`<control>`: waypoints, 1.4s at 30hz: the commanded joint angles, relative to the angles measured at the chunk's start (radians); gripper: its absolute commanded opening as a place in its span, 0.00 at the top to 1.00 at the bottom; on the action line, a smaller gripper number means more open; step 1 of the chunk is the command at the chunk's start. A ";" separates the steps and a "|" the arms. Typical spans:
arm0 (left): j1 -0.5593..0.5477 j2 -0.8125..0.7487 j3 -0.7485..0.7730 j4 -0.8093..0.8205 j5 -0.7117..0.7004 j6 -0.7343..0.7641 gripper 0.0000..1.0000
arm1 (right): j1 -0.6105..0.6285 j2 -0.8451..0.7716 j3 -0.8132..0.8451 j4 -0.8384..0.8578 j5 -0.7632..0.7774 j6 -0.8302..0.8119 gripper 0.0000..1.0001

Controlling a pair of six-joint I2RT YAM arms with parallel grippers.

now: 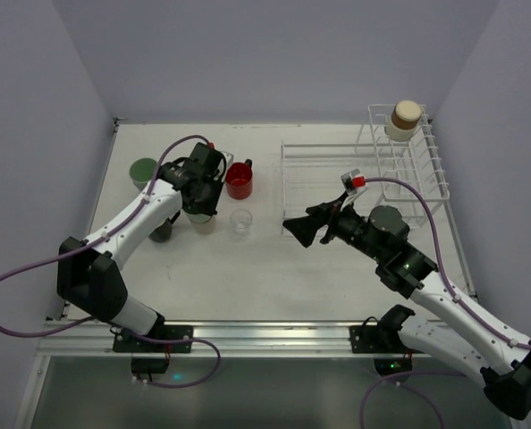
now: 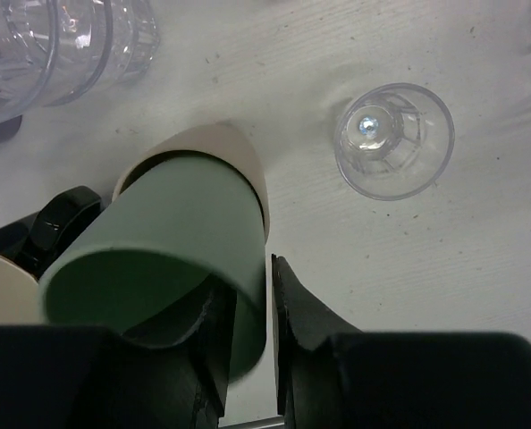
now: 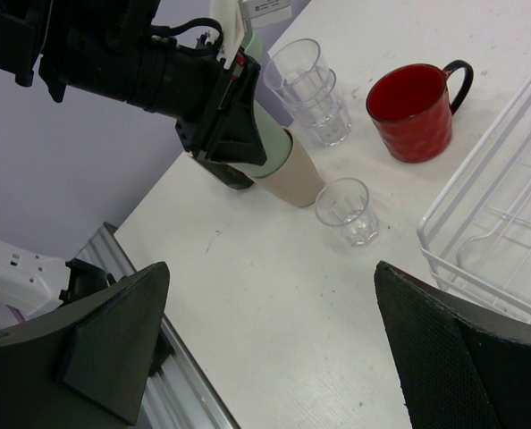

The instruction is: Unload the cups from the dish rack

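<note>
Currently: your left jaws are opening around the wall of a pale green cup (image 2: 158, 259), letting it go. Going by the left wrist view, one finger is inside its mouth and one outside. The cup sits partway in a cream cup (image 2: 243, 152) on the surface (image 2: 408, 286), probably nested to save room.

Near it stand a clear glass (image 2: 393, 138), a red mug (image 1: 240, 181) and stacked glasses (image 3: 308, 85), all apart from the dish rack (image 1: 315, 174).

Your right jaws hang wide apart with nothing between them, beside the rack's flat basket. A tan-brown cup (image 1: 405, 119) tops the upright part and is likely your next pick.

Unclear:
- The green cup's base is hidden, so you cannot tell whether it is fully seated.
- A black handle (image 2: 60, 214) shows, but its mug is mostly cut off.
- The right arm covers the basket's near corner.
</note>
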 commanded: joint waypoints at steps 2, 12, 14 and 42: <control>0.010 0.000 -0.001 0.033 -0.027 0.005 0.72 | 0.005 0.006 -0.007 0.028 0.016 -0.015 0.01; 0.008 -0.107 0.062 0.104 -0.060 -0.012 0.41 | 0.005 -0.003 -0.017 0.044 0.017 -0.025 0.01; 0.007 -0.167 0.051 0.170 -0.027 -0.023 0.39 | 0.003 -0.019 -0.023 0.053 0.028 -0.031 0.01; -0.006 -1.025 -0.667 0.731 0.525 -0.089 0.19 | -0.600 0.506 0.809 -0.358 0.511 -0.278 0.01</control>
